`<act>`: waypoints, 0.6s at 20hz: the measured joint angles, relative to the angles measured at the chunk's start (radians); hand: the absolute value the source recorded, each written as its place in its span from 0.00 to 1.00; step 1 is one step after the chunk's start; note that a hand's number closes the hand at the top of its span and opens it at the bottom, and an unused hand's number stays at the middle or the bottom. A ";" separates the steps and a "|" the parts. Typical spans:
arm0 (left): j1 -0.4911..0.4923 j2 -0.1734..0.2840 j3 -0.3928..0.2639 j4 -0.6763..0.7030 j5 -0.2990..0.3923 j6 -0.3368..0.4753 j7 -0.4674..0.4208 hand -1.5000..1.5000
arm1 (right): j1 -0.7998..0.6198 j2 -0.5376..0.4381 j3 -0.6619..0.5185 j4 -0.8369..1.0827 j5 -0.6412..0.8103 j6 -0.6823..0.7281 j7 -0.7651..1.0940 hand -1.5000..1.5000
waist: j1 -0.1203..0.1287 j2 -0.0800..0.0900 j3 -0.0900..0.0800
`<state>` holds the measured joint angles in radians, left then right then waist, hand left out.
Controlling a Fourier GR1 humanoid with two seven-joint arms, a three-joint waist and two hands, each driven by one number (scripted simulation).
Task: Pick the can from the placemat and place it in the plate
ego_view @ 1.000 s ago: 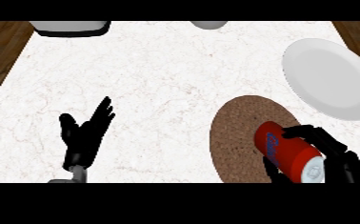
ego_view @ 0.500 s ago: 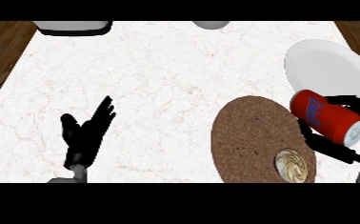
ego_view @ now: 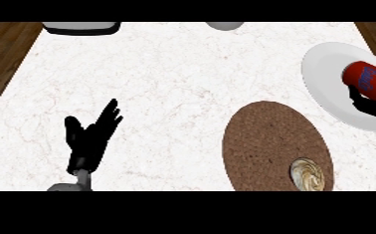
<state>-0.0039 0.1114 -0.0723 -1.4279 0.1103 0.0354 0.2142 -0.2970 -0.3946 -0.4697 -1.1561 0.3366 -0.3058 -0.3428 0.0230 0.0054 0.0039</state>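
The red can [ego_view: 361,77] lay tilted over the white plate [ego_view: 323,83] at the far right, cut off by the view's edge; dark blue lettering ran along its side (too small to read). Just below it, dark fingers of the right hand [ego_view: 361,100] showed against the plate, and whether they gripped the can could not be told. Nearer, the round brown placemat [ego_view: 268,141] lay on the marble tabletop [ego_view: 176,78], with a small tan-topped round object [ego_view: 308,174] on its near right part. At the near left, the left hand [ego_view: 89,138] rested open, fingers straight and spread. A light grey tray with a dark rim [ego_view: 81,27] and a grey bowl [ego_view: 225,25] sat at the far edge.
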 measured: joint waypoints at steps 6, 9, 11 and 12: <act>0.008 -0.004 -0.008 -0.022 -0.001 -0.007 0.011 0.50 | -0.207 -0.111 -0.071 0.402 -0.018 -0.029 -0.181 1.00 | 0.016 0.005 0.000; 0.003 -0.015 -0.016 -0.018 -0.011 -0.001 0.005 0.50 | -0.283 -0.160 -0.099 0.560 -0.024 -0.034 -0.258 1.00 | 0.022 0.009 0.001; -0.002 -0.015 -0.022 -0.022 -0.013 -0.006 0.006 0.50 | -0.308 -0.202 -0.084 0.641 0.008 -0.026 -0.206 0.00 | 0.033 0.014 0.001; -0.003 -0.018 -0.029 -0.026 -0.017 -0.004 0.010 0.50 | -0.313 -0.215 -0.067 0.675 0.034 -0.029 -0.188 0.00 | 0.040 0.017 0.001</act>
<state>-0.0071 0.0930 -0.1016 -1.4535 0.0929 0.0310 0.2240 -0.6098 -0.6093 -0.5369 -0.4808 0.3706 -0.3351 -0.5313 0.0625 0.0222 0.0051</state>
